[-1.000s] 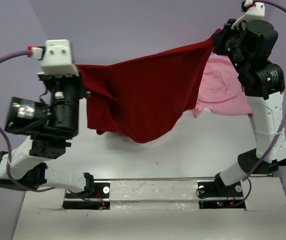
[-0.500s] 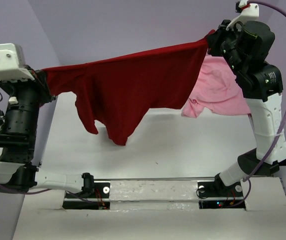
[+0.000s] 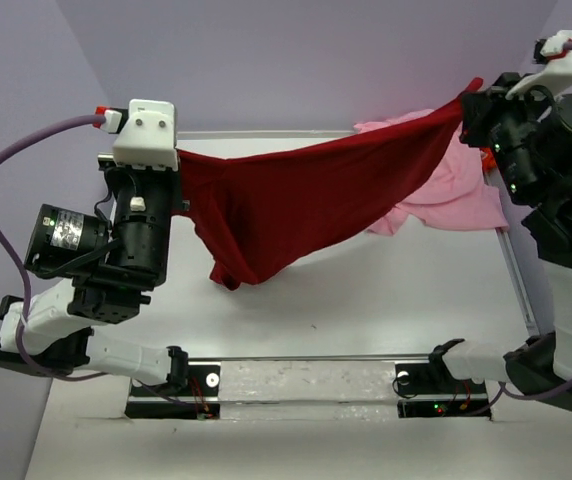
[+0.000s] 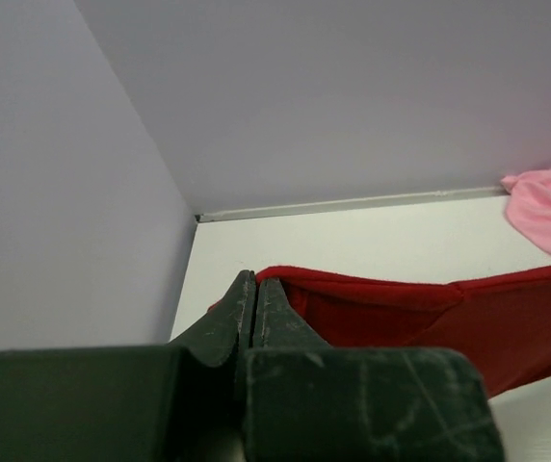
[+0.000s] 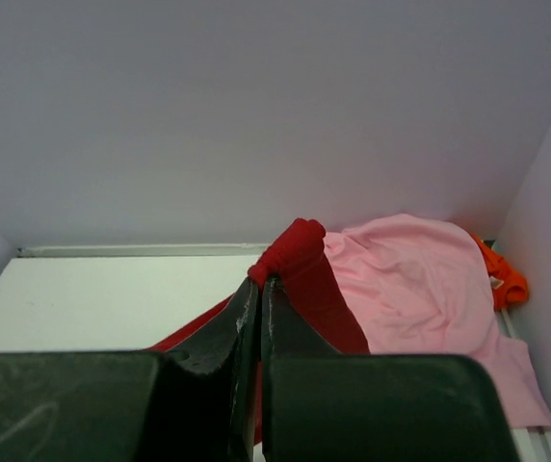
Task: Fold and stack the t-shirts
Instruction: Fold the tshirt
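Note:
The dark red t-shirt [image 3: 306,200] hangs stretched between both arms above the table. My left gripper [image 3: 178,160] is shut on its left edge [image 4: 285,279], jaws pressed together. At the far right my right gripper [image 3: 471,95] is shut on the bunched opposite corner [image 5: 290,248]. The light pink t-shirt [image 3: 456,195] lies crumpled at the back right of the table, also seen in the right wrist view [image 5: 420,279] and the left wrist view [image 4: 550,207]. A bit of the bright orange t-shirt [image 5: 502,274] peeks out behind the pink one by the right wall.
The white table [image 3: 346,300] is walled in by lilac panels at the back and both sides [image 3: 26,90]. A metal rail [image 3: 511,270] runs along the right edge. The arm bases [image 3: 306,385] sit at the near edge.
The left arm swung out left and came back right and farther in; the right gripper moved right. The red shirt now hangs slightly more spread, at about the same height.

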`<state>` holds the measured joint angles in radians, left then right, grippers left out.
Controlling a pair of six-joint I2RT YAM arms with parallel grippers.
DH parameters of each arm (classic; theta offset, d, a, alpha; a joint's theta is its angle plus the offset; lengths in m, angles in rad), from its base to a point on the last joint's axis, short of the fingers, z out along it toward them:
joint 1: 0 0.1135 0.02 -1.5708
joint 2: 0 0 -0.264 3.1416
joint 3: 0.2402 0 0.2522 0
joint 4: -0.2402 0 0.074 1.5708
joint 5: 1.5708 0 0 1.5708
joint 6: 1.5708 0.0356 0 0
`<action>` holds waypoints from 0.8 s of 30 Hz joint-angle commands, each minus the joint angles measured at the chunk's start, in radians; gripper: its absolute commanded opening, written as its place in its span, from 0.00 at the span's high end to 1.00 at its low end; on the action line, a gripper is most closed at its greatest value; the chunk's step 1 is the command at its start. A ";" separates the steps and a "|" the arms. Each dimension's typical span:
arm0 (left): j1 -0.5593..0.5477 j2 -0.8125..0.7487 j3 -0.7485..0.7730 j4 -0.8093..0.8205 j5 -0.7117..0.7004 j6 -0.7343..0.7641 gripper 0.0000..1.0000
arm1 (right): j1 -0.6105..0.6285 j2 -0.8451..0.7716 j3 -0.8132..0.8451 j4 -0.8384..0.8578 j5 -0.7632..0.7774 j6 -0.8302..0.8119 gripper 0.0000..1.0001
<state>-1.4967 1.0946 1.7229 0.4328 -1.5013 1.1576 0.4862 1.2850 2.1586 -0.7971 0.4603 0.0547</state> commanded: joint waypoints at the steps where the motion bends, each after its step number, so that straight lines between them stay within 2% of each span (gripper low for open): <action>1: -0.066 -0.041 -0.038 0.061 -0.138 -0.019 1.00 | 0.028 -0.093 -0.023 0.056 0.090 -0.044 1.00; 9: -0.146 0.048 0.061 -0.017 -0.178 -0.047 1.00 | 0.028 -0.151 -0.016 -0.004 0.072 -0.033 1.00; 17: -0.295 0.152 0.191 -0.015 -0.183 -0.041 1.00 | 0.046 -0.207 -0.030 -0.011 0.066 -0.032 1.00; 20: -0.295 0.177 0.267 -0.078 -0.175 -0.065 1.00 | 0.046 -0.167 -0.017 -0.014 0.066 -0.030 1.00; 24: -0.216 0.122 0.268 -0.022 -0.133 -0.032 1.00 | 0.046 -0.064 -0.045 0.015 0.077 -0.038 1.00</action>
<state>-1.7687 1.2907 1.9419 0.3569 -1.5127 1.0988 0.5251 1.1183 2.1250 -0.8337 0.5205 0.0372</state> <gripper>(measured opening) 0.024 0.030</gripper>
